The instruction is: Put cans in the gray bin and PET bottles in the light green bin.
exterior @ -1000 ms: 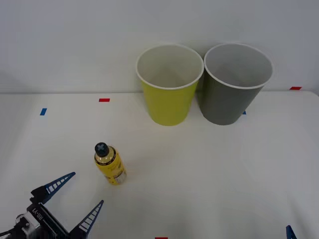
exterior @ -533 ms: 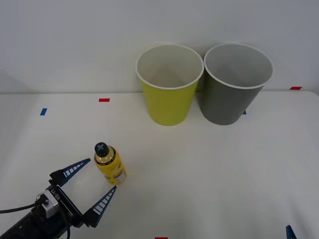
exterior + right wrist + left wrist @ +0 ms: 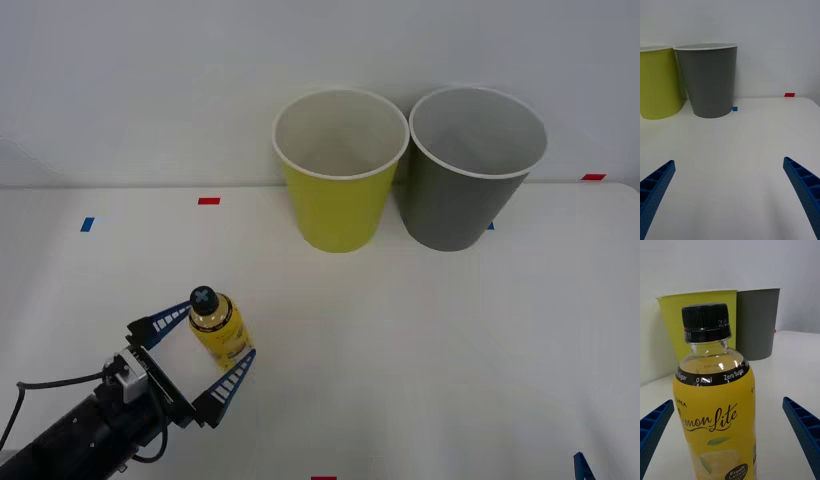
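Yellow-labelled PET bottle (image 3: 218, 331), one, stands between left end effector (image 3: 201, 353) fingers; two bins.

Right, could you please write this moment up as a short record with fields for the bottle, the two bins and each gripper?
bottle: PET bottle, yellow label, black cap, upright on the table, front left
left gripper: left gripper open, one blue finger on either side of the bottle, not closed on it
right gripper: right gripper open, raised above the table's front right, holding nothing
light green bin: light green bin at the back, upright, nothing visible inside
gray bin: gray bin right beside the green one, upright
task state: bottle not yet lifted
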Tool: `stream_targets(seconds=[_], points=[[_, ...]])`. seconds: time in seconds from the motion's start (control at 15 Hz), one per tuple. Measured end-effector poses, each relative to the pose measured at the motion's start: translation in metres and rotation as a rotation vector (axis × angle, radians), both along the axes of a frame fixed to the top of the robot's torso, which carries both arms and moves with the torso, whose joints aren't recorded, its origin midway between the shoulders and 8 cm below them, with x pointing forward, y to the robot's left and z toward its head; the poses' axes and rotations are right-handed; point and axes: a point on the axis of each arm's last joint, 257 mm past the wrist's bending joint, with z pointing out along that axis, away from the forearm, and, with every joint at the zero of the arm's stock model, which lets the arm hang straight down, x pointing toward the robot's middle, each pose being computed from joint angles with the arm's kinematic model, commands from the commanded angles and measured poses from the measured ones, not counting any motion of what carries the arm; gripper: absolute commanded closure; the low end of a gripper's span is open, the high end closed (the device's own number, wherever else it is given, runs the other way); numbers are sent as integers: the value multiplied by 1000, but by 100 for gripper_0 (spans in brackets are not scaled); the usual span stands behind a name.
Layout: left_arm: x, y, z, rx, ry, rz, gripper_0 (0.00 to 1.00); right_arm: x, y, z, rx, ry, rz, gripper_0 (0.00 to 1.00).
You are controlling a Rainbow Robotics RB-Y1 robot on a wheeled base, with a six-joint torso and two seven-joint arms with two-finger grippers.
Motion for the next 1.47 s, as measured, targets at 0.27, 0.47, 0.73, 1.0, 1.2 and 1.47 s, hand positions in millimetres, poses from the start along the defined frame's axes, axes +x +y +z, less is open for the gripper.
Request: stream_targets(seconds=[0.27,0.47,0.73,1.0,1.2,1.47], points=[[9,-11,3,-29,10,6,0,0,0,0,0,0,0,0],[18,-13,7,-32,13,8,0,0,0,0,0,0,0,0],[22,-15,10,-28,8,5,16,0,0,0,0,0,0,0],[21,-17,10,-25,4,0,99,0,0,0,0,0,0,0],[20,-18,11,-22,-1,-4,100,0,0,0,0,0,0,0],[18,-22,11,-18,-8,-13,100,0,0,0,0,0,0,0]])
